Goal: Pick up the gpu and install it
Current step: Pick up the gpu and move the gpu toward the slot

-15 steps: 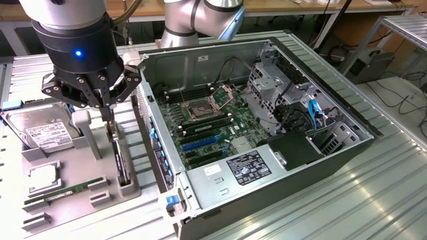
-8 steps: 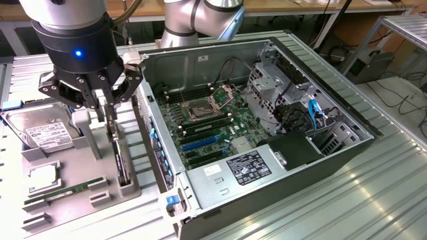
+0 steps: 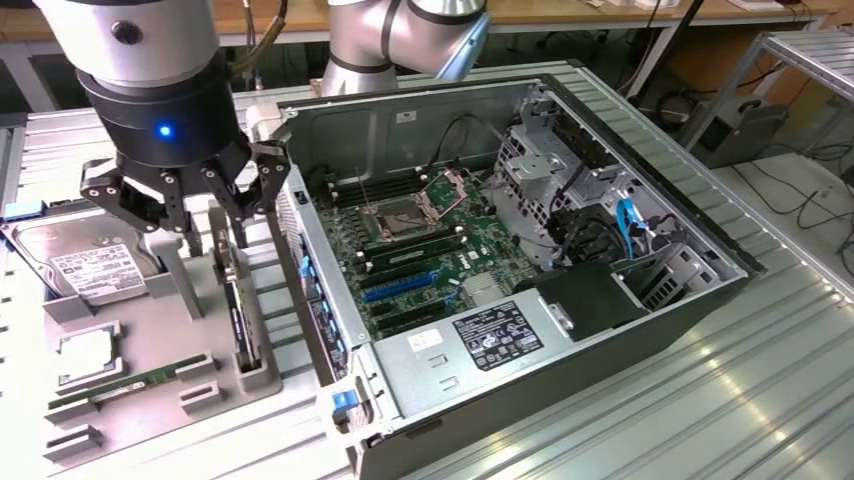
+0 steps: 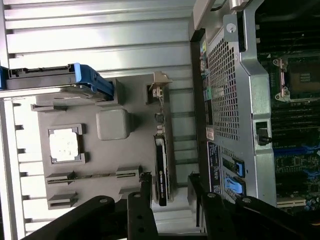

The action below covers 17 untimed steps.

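Fingers (image 4: 145, 190) of the gripper (image 3: 216, 238) are spread apart, gripping nothing, poised over the gpu (image 4: 161, 172) with its upper edge between them, untouched. The gpu stands on edge in a slot on the grey tray (image 3: 160, 345), along the tray's side nearest the open computer case (image 3: 534, 250). Farther across the tray lie a memory stick (image 3: 131, 383), a processor chip (image 3: 87, 357) and a hard drive (image 3: 83, 268).
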Tool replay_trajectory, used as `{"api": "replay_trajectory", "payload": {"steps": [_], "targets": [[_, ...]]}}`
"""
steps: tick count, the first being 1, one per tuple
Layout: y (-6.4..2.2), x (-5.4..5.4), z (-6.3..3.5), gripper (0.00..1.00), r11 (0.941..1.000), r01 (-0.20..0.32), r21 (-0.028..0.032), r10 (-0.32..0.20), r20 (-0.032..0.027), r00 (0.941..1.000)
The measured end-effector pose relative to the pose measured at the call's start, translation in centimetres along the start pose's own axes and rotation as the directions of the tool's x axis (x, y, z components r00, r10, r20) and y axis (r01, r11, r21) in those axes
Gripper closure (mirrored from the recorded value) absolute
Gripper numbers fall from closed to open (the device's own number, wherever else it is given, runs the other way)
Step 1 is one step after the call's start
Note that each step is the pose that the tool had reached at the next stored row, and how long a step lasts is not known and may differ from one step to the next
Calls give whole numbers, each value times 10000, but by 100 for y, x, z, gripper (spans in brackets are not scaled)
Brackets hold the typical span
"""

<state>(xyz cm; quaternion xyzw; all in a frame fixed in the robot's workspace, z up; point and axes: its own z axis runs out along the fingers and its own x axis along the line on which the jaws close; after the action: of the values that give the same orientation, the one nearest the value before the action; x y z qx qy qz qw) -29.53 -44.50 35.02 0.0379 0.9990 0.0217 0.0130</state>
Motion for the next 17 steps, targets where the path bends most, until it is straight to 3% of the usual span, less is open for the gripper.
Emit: {"api": "replay_trajectory", "payload": {"steps": [3, 17], "targets": [[-34, 8, 368, 58, 10000, 0, 0, 0, 0, 10000], [-62, 16, 706, 58, 10000, 11, 1, -11, -1, 10000]]}}
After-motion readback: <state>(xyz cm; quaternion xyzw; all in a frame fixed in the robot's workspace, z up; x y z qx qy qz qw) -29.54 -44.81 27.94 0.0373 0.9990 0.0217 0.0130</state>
